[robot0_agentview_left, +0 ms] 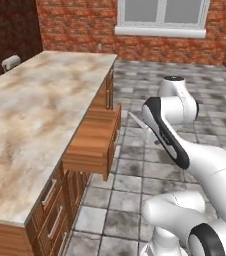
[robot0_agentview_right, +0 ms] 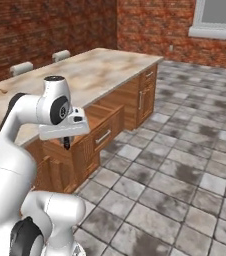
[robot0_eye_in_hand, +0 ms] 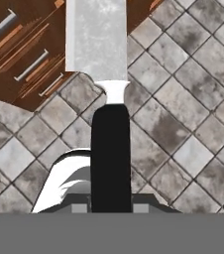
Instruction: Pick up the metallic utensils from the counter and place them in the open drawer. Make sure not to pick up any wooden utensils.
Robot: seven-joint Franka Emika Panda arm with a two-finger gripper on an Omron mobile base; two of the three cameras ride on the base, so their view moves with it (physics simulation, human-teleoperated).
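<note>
Gripper (robot0_eye_in_hand: 111,206) clamped on knife (robot0_eye_in_hand: 110,149) handle, blade fwd over floor tiles (robot0_eye_in_hand: 193,99). Open drawer (robot0_agentview_left: 92,142) beside it, counter (robot0_agentview_left: 30,120) edge beyond.

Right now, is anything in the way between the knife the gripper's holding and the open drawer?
Nothing visible blocks it. The gripper holds the knife by its black handle, out over the tiled floor beside the open drawer, whose top is uncovered.

Little to read here: a small brand mark on the arm's black band, but no other lettering, labels, brand marks, numbers or signs show on any surface in these views.
</note>
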